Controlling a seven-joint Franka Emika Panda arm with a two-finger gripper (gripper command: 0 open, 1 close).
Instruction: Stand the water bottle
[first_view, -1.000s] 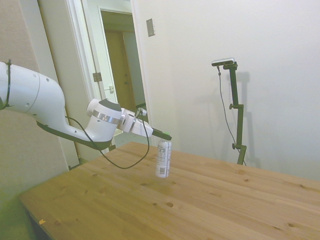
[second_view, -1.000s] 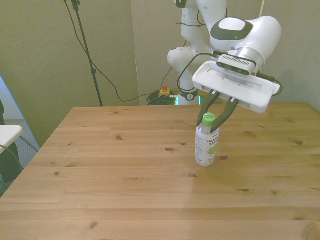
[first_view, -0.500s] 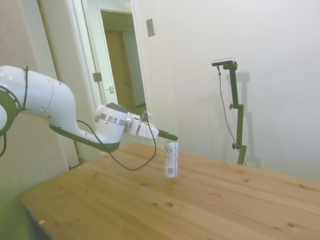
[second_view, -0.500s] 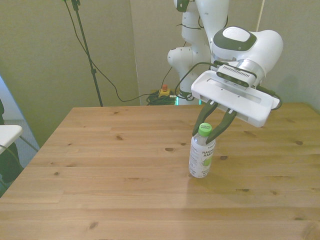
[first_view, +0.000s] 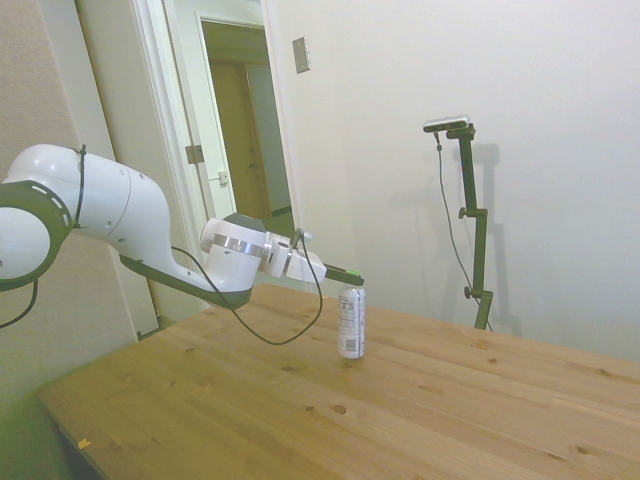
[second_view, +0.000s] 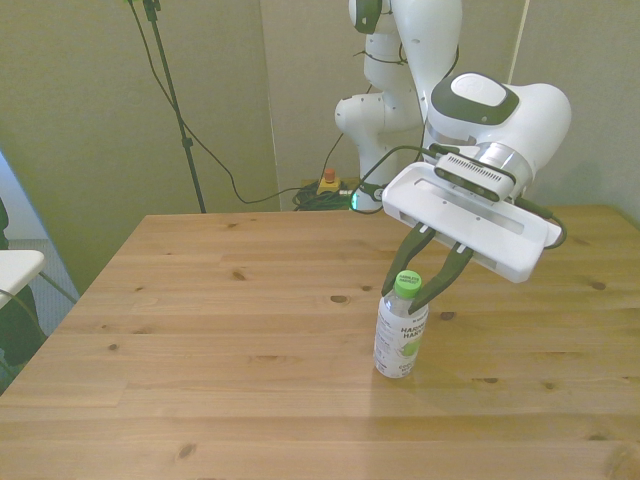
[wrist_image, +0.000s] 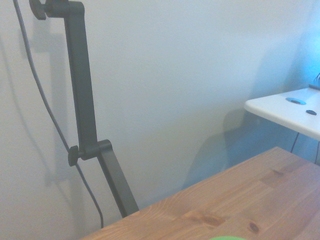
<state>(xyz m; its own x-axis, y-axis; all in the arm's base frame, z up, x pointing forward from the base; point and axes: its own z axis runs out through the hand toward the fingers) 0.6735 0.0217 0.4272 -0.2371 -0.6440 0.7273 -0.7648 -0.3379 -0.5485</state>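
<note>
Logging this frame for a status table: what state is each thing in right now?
water bottle: upright on the table, green cap on.
gripper: jaws around the bottle's cap; from these views I cannot tell whether they press it.
table: carries only the bottle.

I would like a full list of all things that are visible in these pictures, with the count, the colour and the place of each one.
water bottle: one, clear with a bright green cap and a white-grey label; upright on the table, toward the front view's right.
table: one, light brown wood; it bears the bottle.
white table: one, white; only a corner shows, beyond the wooden table's edge, in the wrist view.
door opening: one, white frame; in the wall behind the table, in the side view.
arm: one, white; it reaches over the table toward the bottle.
gripper: one, white body with dark fingers; around the bottle's cap, fingers spread on both sides of it.
</note>
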